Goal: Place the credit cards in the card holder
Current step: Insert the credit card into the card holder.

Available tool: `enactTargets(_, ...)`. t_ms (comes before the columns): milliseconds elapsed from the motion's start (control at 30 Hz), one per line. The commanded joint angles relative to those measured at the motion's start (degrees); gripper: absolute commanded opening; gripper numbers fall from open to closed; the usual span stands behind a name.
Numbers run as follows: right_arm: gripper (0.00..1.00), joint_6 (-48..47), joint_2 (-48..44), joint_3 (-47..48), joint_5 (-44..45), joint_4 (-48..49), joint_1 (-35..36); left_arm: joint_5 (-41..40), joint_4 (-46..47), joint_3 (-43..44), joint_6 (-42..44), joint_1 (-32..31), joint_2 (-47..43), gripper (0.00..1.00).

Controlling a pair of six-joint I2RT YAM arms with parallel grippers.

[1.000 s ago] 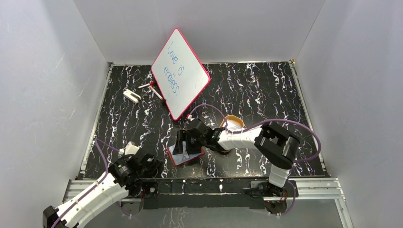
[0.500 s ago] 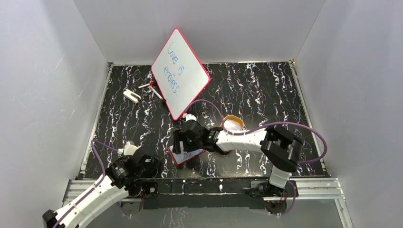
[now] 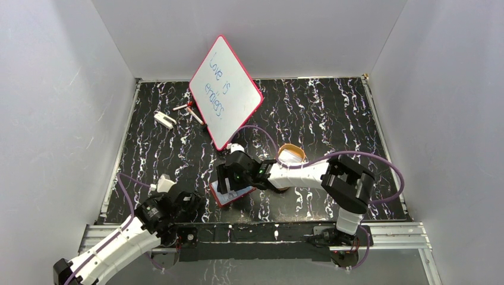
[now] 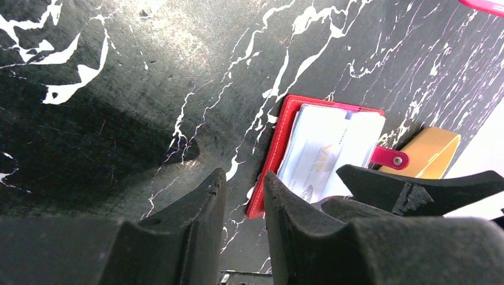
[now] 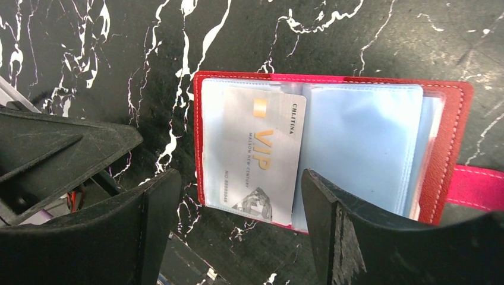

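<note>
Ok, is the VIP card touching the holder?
Touching. The right wrist view shows the card lying flat on a clear sleeve of the open holder, within its red border.

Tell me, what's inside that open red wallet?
In the wallet one pale card printed VIP lies at the left clear sleeve; whether tucked in, I cannot tell. The right sleeves look empty, but the layers beneath are covered.
</note>
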Motion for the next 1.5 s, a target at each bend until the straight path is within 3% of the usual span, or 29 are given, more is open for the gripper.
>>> enactTargets(0, 0.82, -1.39, 1.68, 1.15, -2.5, 3.4, 0.08, -0.37, 0.59, 0.02, -0.2, -0.18, 1.05, 0.28)
enactTargets(400, 0.81, -1.1, 3.53, 1.69, -3.91, 3.41, 0.07, -0.95, 0.54, -1.05, -0.73, -0.16, 1.21, 0.28)
enactTargets(800, 0.71, -3.06, 3.56, 0.87, -9.84, 8.04, 0.74, -0.41, 2.37, -1.38, -0.73, -0.17, 2.91, 0.28)
enactTargets(1067, 0.76, -4.74, -6.78, -0.39, -2.85, 3.36, 0.38, -2.72, -2.85, 0.89, -0.6, -0.16, 0.26, 0.28)
enactTargets(1267, 0.72, -6.91, -12.86, -2.12, 0.63, -6.95, -6.0, -3.33, -7.03, 1.52, -1.06, -0.2, -3.23, 0.31)
enactTargets(1467, 0.64, -12.25, -13.81, -5.1, -2.34, -8.75, -13.98, -2.13, -8.09, 1.08, -1.09, -0.16, -3.88, 0.34)
